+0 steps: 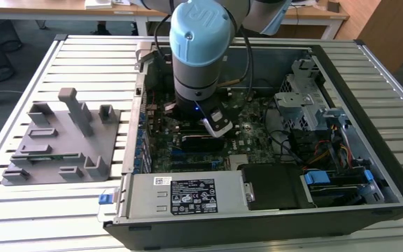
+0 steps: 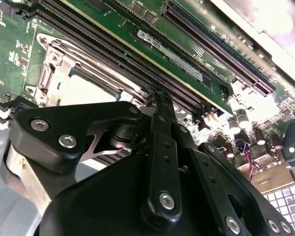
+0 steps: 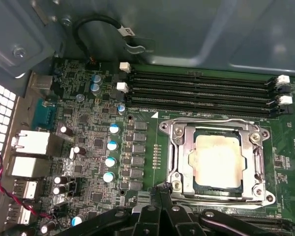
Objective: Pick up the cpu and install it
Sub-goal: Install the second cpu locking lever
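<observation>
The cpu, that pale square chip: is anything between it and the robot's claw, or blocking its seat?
The cpu already lies inside its socket frame, so nothing blocks its seat. The gripper hovers beside the frame's edge, with nothing visible between them.

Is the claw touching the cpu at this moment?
Apart. In the first wrist view the cpu lies in the socket frame with nothing on its pale top, and the claw tips end beside the frame's edge, off the chip.

No print is legible; a black label (image 1: 193, 195) lies on the silver power supply (image 1: 142, 197).
</observation>
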You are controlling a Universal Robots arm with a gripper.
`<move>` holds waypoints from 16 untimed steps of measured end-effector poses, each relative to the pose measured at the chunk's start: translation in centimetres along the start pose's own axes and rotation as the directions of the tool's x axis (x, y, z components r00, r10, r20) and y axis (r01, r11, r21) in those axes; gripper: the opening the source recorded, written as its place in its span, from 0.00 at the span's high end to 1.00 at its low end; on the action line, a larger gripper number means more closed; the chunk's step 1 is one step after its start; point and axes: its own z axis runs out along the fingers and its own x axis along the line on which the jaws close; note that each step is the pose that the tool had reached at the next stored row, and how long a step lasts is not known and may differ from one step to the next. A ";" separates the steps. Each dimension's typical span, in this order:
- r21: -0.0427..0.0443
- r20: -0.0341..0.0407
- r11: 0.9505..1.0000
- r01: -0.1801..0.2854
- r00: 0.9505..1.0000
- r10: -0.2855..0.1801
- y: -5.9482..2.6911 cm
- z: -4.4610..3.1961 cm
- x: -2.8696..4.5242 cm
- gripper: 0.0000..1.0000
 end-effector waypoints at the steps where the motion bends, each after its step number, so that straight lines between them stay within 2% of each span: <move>1: -0.002 0.000 1.000 0.000 1.000 0.000 0.01 0.00 0.00 0.89; 6: -0.008 0.001 1.000 0.000 1.000 0.000 0.04 0.03 0.01 0.89; 16: -0.015 0.000 1.000 0.000 1.000 0.000 0.25 0.08 0.01 0.89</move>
